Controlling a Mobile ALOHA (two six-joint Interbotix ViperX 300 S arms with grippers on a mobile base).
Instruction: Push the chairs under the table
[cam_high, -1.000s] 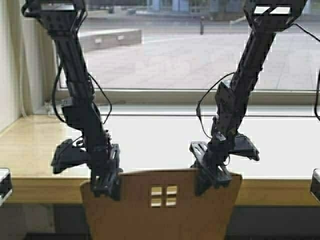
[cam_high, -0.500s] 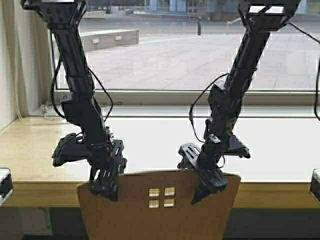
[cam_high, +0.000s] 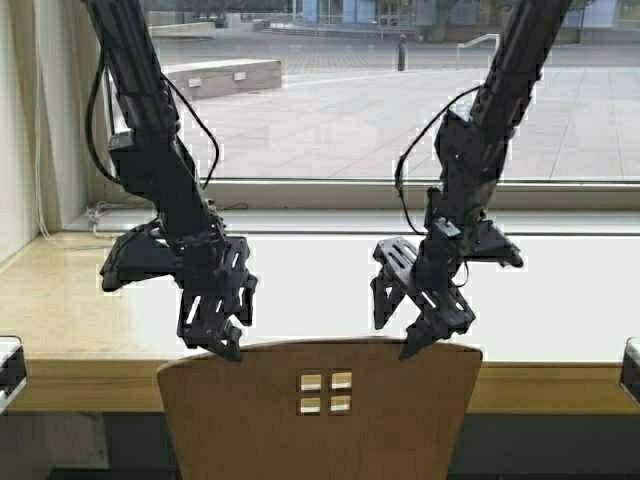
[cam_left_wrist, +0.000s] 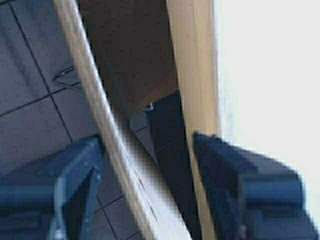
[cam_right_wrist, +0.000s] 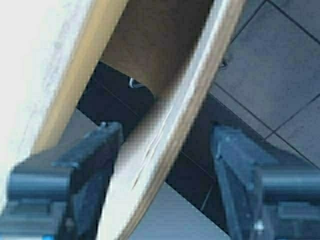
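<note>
One tan plywood chair (cam_high: 320, 420) shows its curved backrest with small square cutouts near the top centre, close against the yellowish front edge of the long pale table (cam_high: 70, 300). My left gripper (cam_high: 212, 338) is open and hangs just above the backrest's left top corner. My right gripper (cam_high: 400, 335) is open just above the right top corner. In the left wrist view the backrest edge (cam_left_wrist: 117, 150) runs between the spread fingers of the left gripper (cam_left_wrist: 149, 145), beside the table edge (cam_left_wrist: 192, 75). The right gripper (cam_right_wrist: 166, 132) likewise straddles the backrest edge (cam_right_wrist: 195, 75) without gripping it.
A big window (cam_high: 330, 110) stands behind the table, with a wall (cam_high: 15, 120) at the far left. Grey floor tiles (cam_right_wrist: 280, 65) lie below the chair. Parts of the robot's frame (cam_high: 8, 365) show at both lower sides.
Both grippers have risen from low over the backrest's top edge to just above it, and both arms have lifted. The chair has stayed about where it was.
</note>
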